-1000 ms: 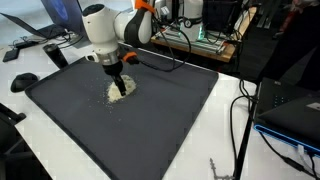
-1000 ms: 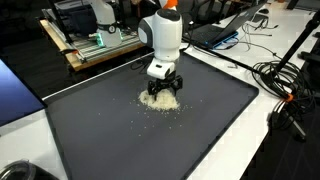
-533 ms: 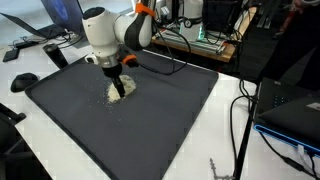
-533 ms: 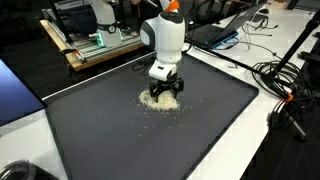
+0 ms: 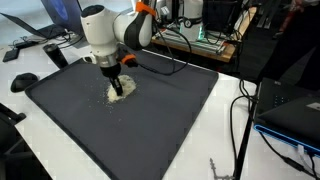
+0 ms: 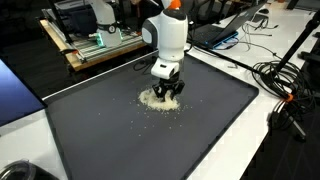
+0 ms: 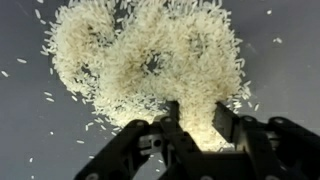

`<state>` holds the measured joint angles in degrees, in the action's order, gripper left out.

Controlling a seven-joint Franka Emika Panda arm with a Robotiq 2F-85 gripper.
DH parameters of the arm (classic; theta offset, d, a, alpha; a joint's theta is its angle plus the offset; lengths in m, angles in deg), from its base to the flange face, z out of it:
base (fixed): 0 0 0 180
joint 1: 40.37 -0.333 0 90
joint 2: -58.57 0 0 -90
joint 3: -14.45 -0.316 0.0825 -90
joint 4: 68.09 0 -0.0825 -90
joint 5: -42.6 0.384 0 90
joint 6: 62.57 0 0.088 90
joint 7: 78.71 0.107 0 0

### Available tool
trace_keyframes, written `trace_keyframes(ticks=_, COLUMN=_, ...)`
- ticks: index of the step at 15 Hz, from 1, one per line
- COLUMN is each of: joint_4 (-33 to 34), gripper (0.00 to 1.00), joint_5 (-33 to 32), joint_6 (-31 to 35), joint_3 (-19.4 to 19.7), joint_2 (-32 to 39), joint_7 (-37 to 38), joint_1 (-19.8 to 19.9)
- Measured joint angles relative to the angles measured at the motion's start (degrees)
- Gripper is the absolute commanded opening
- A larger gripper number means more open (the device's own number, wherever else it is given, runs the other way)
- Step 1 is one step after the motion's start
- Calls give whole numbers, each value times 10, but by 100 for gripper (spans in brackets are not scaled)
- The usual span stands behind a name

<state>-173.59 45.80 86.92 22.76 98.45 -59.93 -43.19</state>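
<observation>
Rice pile (image 7: 120, 60) = loose heap of white uncooked grains lying on the dark grey mat (image 5: 150, 130), toward the mat's far side near the robot base in both exterior views (image 5: 121, 92) (image 6: 154, 100). In the wrist view the heap is wider than it is deep. Its long axis runs roughly left to right across the frame, with a lobe bulging to the upper left and two small dimples near the middle. Stray single grains are scattered on the mat around it, and a few more lie loose toward the mat's centre in an exterior view. Robotiq gripper (image 7: 197, 118) points straight down, tips in the near edge of the heap. Its black fingers (image 7: 172, 118) are drawn partway in, with a narrow gap between them. Grains lie in that gap, but whether any are actually pinched cannot be told. The white arm stands upright over the heap, with an orange joint ring at the top. The mat sits on a white table (image 5: 225, 120). Black cables (image 6: 285, 75) lie off one side of the mat. A wooden board with the robot's white base on metal rails is behind it, and a laptop (image 5: 295, 110) lies on the table edge. Print on the gear is too small to read.
</observation>
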Motion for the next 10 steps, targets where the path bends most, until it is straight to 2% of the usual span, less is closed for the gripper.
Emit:
trace_keyframes(ticks=3, joint_4=1, gripper=1, joint_5=-1, joint_6=0, joint_3=3, joint_2=0, joint_7=0, joint_1=-1)
trace_keyframes(ticks=10, joint_4=1, gripper=4, joint_5=-2, joint_6=-2, joint_3=10, joint_2=-2, joint_7=4, joint_1=-8)
